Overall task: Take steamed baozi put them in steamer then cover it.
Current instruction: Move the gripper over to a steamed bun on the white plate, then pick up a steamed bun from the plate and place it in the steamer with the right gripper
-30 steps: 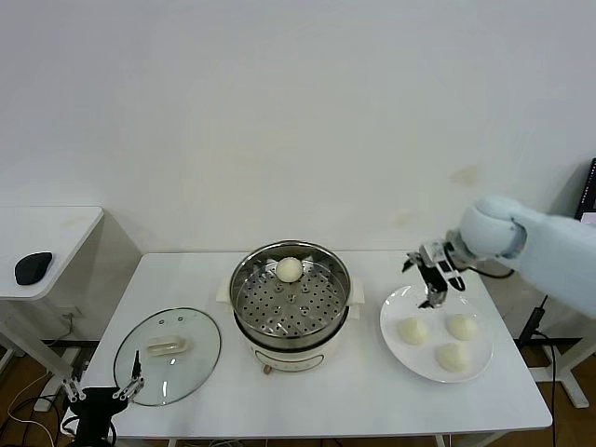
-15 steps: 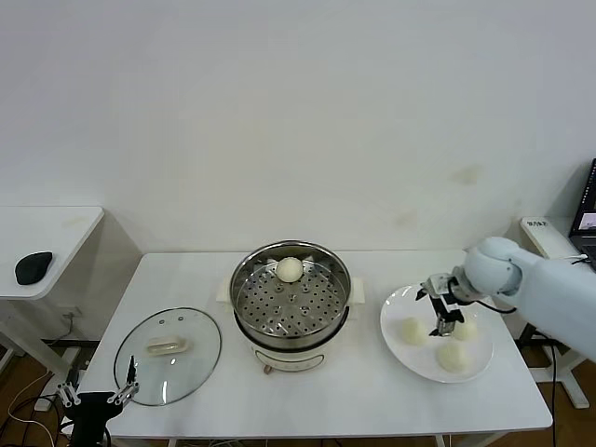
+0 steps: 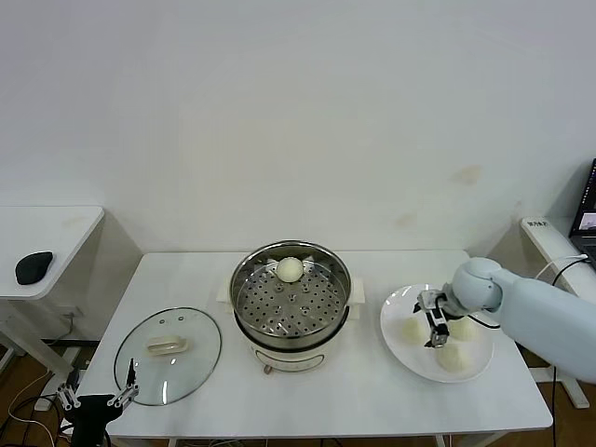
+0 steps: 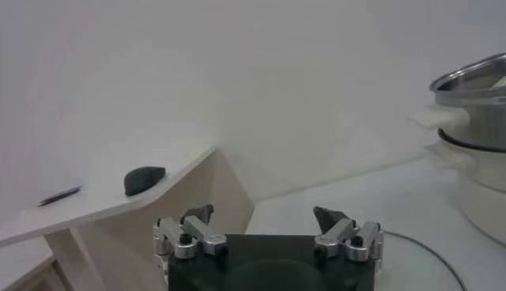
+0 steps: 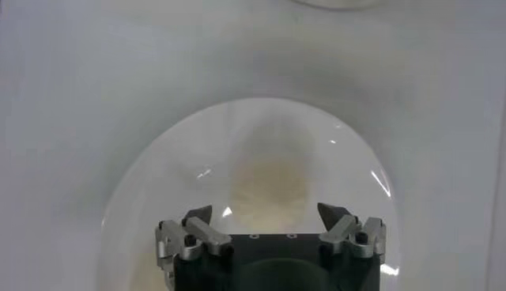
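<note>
Head view: white table (image 3: 354, 396) against pale wall (image 3: 298, 121); right gripper (image 3: 434, 321) spread over plate (image 3: 410, 358)

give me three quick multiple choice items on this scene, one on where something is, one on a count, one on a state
1. Where does the round clear glass lid lie?
A. on the table, on the robot's left of the steamer
B. on the steamer
C. on the plate

2. How many pale round dough buns lie on the flat white plate?
A. one
B. three
C. five

3. How is the shiny steel steamer basket?
A. covered
B. uncovered, one bun inside
C. uncovered, empty

Answers: 1 A, the lid rests flat on the white table beside the pot. 2 B, three buns sit on the plate under the right pincer. 3 B, the perforated floor shows with a single bun at its far side.
</note>
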### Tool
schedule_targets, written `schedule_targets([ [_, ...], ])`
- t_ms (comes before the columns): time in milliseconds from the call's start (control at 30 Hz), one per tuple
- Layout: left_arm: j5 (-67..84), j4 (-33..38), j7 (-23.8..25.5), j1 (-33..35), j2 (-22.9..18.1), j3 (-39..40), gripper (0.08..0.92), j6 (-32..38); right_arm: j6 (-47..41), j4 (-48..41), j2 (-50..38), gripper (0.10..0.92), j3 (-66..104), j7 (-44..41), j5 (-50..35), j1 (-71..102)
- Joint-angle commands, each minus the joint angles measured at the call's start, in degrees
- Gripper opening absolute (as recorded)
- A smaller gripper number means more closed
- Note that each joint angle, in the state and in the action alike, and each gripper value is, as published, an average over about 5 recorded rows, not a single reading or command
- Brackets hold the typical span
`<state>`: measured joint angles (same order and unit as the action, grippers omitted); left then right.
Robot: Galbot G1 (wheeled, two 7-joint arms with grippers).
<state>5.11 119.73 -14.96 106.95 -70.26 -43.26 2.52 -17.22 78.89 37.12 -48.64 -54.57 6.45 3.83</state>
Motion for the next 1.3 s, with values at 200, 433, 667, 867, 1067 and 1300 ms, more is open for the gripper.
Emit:
schedule_targets([
  [200,0.1,-0.4,0.0,0.0,-0.2,-0.1,0.823,-0.2,-0.1,-3.4,3.1,0.743,1.7,0.5,2.1,2.2],
  [433,0.4,-0.7,0.0,-0.3,-0.2,0.0,0.823,-0.2,-0.1,-3.1,2.3,0.631,1.8,0.1,2.2,1.8],
  [667,0.5,-0.5,0.0,-0.4,-0.3,0.1,0.823,-0.2,-0.1,0.1,0.0,0.566,0.4,-1.3,0.3,-2.4],
  [867,0.6,-0.1,0.1,-0.8,-0.3,0.3,0.823,-0.3,-0.1,4.2,-3.5,0.543,-3.2,-2.9,-4.3,-12.7],
  [1067,0.7,0.7,0.1,-0.9,-0.2,0.6,0.823,-0.4,-0.1,9.6,-5.1,0.543,-12.2,-3.2,-13.2,-28.0],
  [1300,0.9,1.1,0.1,-1.0,0.3,0.9,0.823,-0.4,-2.6,12.6,2.8,0.546,-21.5,-1.2,-24.2,-45.4],
])
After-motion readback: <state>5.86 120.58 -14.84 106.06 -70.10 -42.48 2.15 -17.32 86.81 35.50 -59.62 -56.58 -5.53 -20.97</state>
